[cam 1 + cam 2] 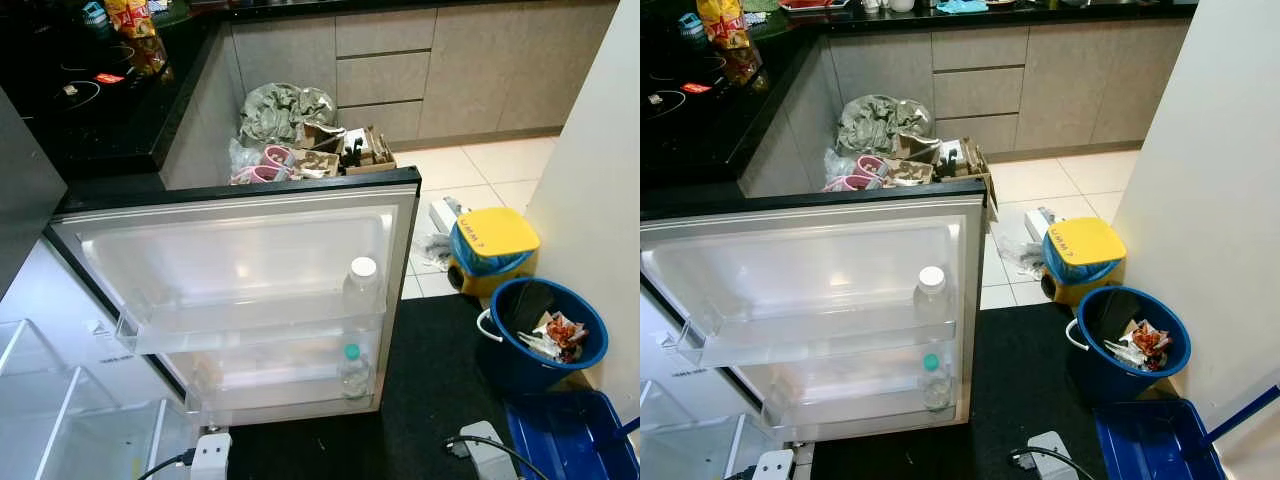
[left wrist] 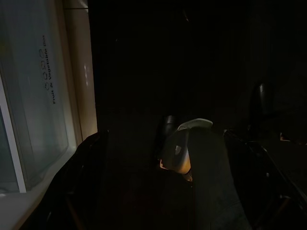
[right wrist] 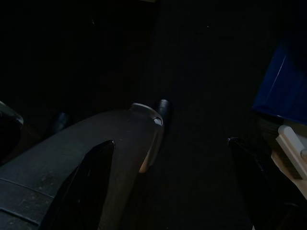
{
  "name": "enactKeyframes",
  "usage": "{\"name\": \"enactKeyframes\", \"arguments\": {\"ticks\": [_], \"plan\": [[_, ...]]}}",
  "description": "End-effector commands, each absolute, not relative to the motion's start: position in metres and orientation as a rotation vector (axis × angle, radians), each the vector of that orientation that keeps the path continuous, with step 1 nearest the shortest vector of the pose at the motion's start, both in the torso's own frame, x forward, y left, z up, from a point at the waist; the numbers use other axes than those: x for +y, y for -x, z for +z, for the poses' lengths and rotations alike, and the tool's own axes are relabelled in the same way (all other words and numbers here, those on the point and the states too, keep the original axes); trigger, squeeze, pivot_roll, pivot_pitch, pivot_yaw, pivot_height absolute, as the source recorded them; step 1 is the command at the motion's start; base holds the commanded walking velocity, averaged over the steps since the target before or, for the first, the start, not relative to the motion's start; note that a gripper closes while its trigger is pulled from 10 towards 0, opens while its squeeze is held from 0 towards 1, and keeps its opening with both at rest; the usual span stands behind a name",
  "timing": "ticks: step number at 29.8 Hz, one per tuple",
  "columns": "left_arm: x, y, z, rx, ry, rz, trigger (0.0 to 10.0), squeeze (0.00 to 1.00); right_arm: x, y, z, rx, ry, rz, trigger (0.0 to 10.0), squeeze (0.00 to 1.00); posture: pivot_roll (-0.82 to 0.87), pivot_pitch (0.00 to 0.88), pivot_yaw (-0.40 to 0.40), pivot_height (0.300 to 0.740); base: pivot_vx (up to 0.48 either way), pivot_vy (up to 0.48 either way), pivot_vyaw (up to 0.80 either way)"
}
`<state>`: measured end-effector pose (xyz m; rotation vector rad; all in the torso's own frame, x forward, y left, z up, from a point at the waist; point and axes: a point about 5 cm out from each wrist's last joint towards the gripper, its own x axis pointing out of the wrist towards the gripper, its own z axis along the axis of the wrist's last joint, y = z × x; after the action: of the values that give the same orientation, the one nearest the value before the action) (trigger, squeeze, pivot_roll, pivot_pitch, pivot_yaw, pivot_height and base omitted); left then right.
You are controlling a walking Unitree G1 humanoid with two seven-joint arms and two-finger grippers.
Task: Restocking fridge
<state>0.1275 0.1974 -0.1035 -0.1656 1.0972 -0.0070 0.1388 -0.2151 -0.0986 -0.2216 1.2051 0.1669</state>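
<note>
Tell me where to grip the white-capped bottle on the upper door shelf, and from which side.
Grip the white-capped bottle at its neck just under the cap, coming from above. It stands upright, and the upper door shelf rail covers its lower body, so only the top is free, probably best lifted straight up.

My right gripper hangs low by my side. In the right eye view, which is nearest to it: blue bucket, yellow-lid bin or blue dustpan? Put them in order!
Judged from the right gripper hanging low on the right:
1. blue dustpan, on the floor at the robot's right.
2. blue bucket, just beyond the dustpan.
3. yellow-lid bin, farther back on the tiles.
</note>
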Motion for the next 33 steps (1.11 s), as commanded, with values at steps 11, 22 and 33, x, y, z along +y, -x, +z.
{"name": "enactKeyframes", "arguments": {"ticks": [11, 22, 33], "plan": [[0.1944, -0.1231, -0.1054, 1.111, 0.181, -0.005, 10.0, 0.00, -0.2120, -0.1383, -0.0992, 1.204, 0.203, 0.169, 10.0, 0.00, -0.03, 0.000, 0.007, 0.740, 0.000, 0.000, 0.00], [0.1912, -0.1246, -0.1053, 1.106, 0.189, -0.012, 10.0, 0.00, -0.2114, -0.1376, -0.0996, 1.207, 0.201, 0.172, 10.0, 0.00, -0.03, 0.000, 0.005, 0.740, 0.000, 0.000, 0.00], [0.1906, -0.1241, -0.1055, 1.106, 0.200, -0.010, 10.0, 0.00, -0.2103, -0.1357, -0.1004, 1.211, 0.191, 0.170, 10.0, 0.00, -0.03, 0.000, 0.007, 0.740, 0.000, 0.000, 0.00]]}}
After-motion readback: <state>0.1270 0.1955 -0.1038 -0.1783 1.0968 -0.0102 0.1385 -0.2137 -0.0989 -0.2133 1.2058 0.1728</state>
